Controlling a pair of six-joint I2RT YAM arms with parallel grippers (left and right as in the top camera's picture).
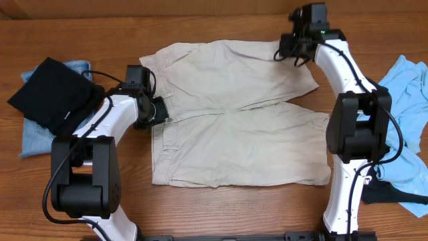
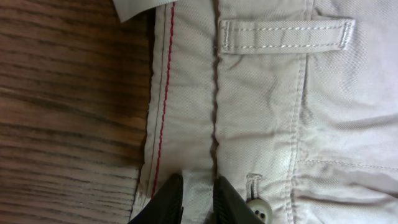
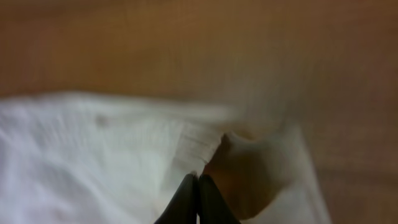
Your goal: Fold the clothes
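At the middle of the brown wood-grain table [image 1: 221, 214], the beige cotton twill shorts [image 1: 234, 134] lie flat. Their long axis runs left to right, with the waistband leftward. The left gripper [image 2: 199, 200] is slightly open over the waistband. The right gripper [image 3: 198, 196] is pressed closed at the far hem, though the view is too blurred to tell whether cloth is caught. A black cloth [image 1: 53, 94] lies on folded blue denim [image 1: 33, 137] at the left edge, and a pale blue garment [image 1: 408, 94] lies at the right.

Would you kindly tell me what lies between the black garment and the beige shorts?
In the overhead view, the left arm over bare table separates the black garment from the shorts.
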